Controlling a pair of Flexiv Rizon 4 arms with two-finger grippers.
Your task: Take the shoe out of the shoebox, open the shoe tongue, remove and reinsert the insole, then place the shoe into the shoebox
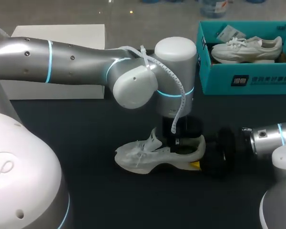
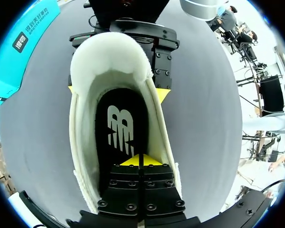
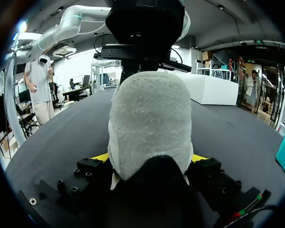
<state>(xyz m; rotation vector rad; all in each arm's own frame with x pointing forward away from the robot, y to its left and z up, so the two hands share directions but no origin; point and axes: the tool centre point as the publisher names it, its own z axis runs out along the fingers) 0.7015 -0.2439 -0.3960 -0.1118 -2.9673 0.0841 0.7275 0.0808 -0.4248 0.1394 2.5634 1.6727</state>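
Head view, one shoe [image 1: 143, 157] on table [image 1: 86, 143], second shoe [image 1: 245, 49] in shoebox [image 1: 248, 78]

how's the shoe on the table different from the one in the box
The off-white sneaker on the table sits out on the dark tabletop; the off-white sneaker in the box lies inside the teal cardboard shoebox. The first has its tongue pulled up, with the left tool in its opening and the right tool clamping its heel; the boxed one is untouched. Both are pale lace-up sneakers.
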